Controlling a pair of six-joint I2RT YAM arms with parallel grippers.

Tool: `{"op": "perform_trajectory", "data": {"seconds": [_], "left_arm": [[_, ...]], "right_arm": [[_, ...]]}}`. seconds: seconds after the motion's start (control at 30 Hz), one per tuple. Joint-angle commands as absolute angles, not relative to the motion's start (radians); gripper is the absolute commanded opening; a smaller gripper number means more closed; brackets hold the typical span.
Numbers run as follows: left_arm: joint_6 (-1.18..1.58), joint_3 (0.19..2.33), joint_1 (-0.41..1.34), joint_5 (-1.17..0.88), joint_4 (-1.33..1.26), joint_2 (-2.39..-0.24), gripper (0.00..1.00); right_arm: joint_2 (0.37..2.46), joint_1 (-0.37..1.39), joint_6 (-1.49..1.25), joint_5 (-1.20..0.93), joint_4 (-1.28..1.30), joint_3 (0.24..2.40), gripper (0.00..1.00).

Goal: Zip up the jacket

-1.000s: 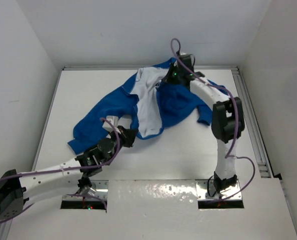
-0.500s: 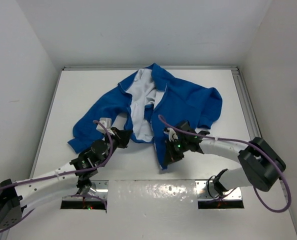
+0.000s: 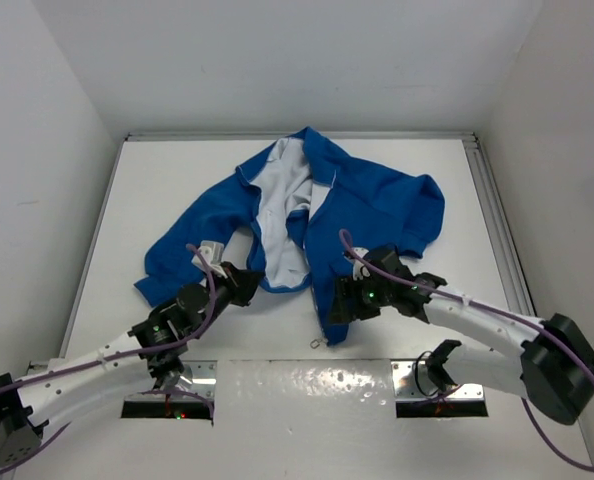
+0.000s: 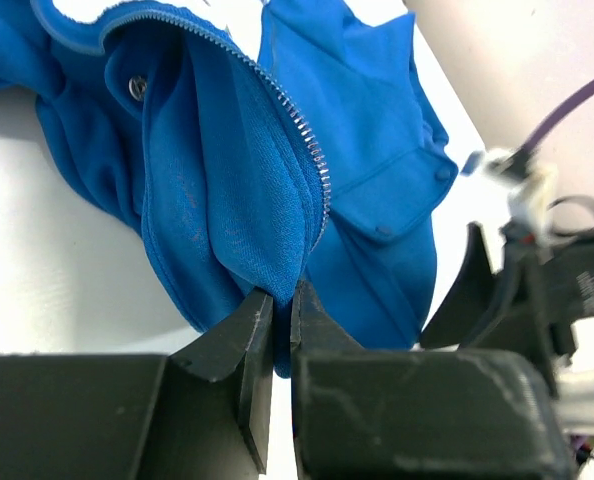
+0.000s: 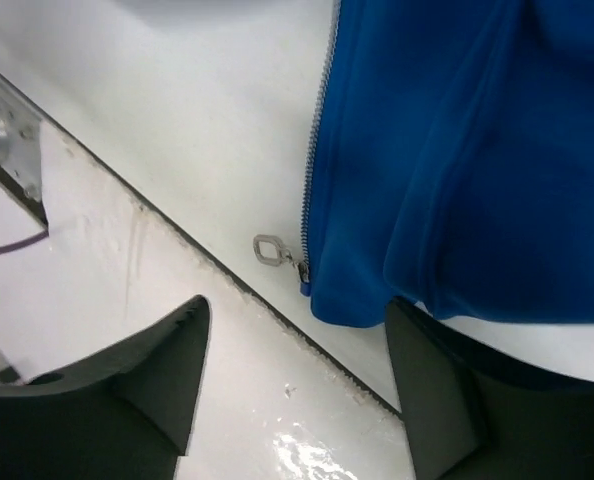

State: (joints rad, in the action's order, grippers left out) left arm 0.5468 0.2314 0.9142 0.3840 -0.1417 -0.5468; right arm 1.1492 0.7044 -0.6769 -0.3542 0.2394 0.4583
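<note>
White table (image 3: 177, 180) — jacket (image 3: 367, 205) lying on it, crumpled; unzipped

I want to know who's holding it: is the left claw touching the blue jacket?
Touching. The left wrist view shows the left gripper pinched shut on the bottom edge of the jacket.

The bright blue cloth jacket (image 3: 377, 205) is soft, matt and finely napped. Its pale silver zipper teeth (image 4: 299, 132) and small ring pull (image 5: 268, 249) appear metallic, faintly shiny. The white flat table (image 3: 147, 185) is smooth and matt.
</note>
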Motion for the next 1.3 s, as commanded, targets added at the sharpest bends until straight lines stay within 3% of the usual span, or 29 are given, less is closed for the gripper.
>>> {"op": "perform_trajectory", "data": {"seconds": [0.0, 0.07, 0.13, 0.17, 0.33, 0.47, 0.5, 0.57, 0.93, 1.27], "left_arm": [[0.554, 0.256, 0.905, 0.354, -0.104, -0.528, 0.0], [0.555, 0.267, 0.905, 0.344, -0.092, -0.534, 0.0], [0.558, 0.267, 0.905, 0.333, -0.087, -0.534, 0.0], [0.561, 0.267, 0.905, 0.333, -0.087, -0.538, 0.0], [0.557, 0.31, 0.905, 0.334, -0.041, -0.583, 0.0], [0.56, 0.31, 0.905, 0.308, -0.052, -0.595, 0.0], [0.561, 0.314, 0.905, 0.298, -0.049, -0.598, 0.0], [0.571, 0.307, 0.905, 0.288, -0.06, -0.598, 0.0], [0.569, 0.313, 0.905, 0.27, -0.075, -0.612, 0.0], [0.565, 0.314, 0.905, 0.288, -0.068, -0.614, 0.0]], "right_arm": [[1.068, 0.709, -0.684, -0.264, 0.275, 0.46, 0.66], [1.054, 0.716, -0.707, -0.261, 0.244, 0.436, 0.41], [1.068, 0.741, -0.709, -0.223, 0.239, 0.436, 0.04], [1.086, 0.758, -0.707, -0.206, 0.241, 0.449, 0.0], [1.137, 0.921, -0.661, -0.034, 0.271, 0.515, 0.0], [1.177, 0.948, -0.658, 0.06, 0.265, 0.499, 0.26], [1.189, 0.951, -0.66, 0.063, 0.25, 0.494, 0.37], [1.201, 0.962, -0.66, 0.095, 0.244, 0.486, 0.44], [1.319, 1.02, -0.698, 0.172, 0.183, 0.463, 0.46], [1.306, 1.109, -0.75, 0.353, 0.325, 0.535, 0.45]]}}
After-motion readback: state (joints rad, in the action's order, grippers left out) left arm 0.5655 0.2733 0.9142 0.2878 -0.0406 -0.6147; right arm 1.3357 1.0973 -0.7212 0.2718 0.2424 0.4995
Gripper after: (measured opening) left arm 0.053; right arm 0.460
